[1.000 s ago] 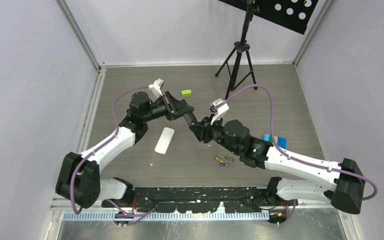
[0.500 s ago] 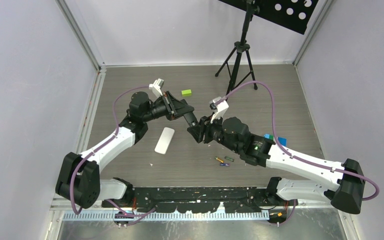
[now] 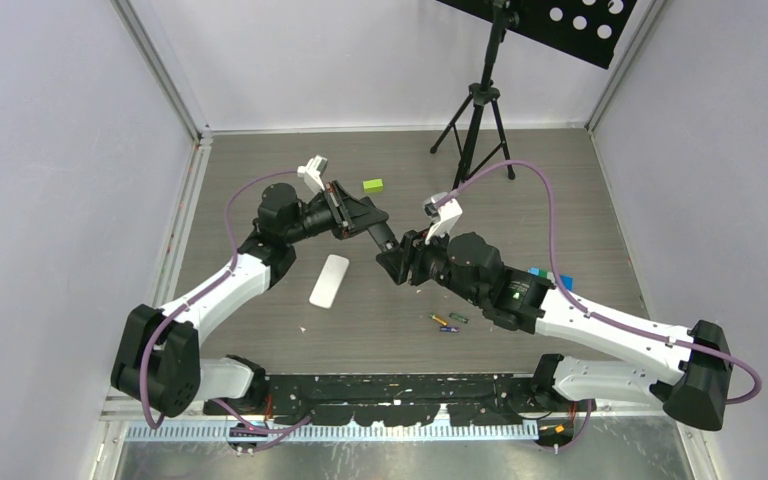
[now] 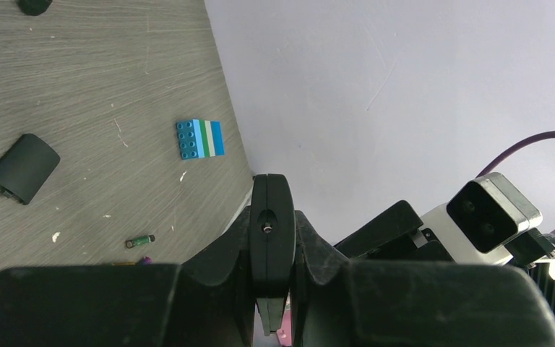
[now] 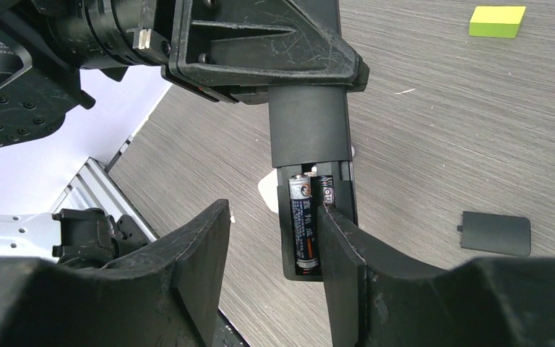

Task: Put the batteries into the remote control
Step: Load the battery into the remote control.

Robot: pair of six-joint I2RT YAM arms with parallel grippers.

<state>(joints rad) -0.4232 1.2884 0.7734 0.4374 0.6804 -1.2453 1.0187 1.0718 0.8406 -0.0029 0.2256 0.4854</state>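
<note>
Nearest the arm bases, three loose batteries (image 3: 446,322) lie on the table on the near right of the remote control (image 5: 311,144), untouched. The remote itself is held off the table, its far end clamped in the shut left gripper (image 3: 372,228) and its back turned to the right wrist camera with the compartment uncovered. One dark battery (image 5: 303,224) sits in the left slot, and the top of a second cell (image 5: 325,189) shows beside it. The right gripper (image 3: 398,264) at the remote's near end has spread its jaws over the last second and now holds nothing, one finger clear of the remote and the other lying over the compartment's right edge. That looks like a cell just released into place, leaving the loading close to done. The dark battery cover (image 5: 495,233) lies on the table to the remote's right. Beyond the remote sit a green block (image 3: 372,185) and a tripod (image 3: 480,110).
</note>
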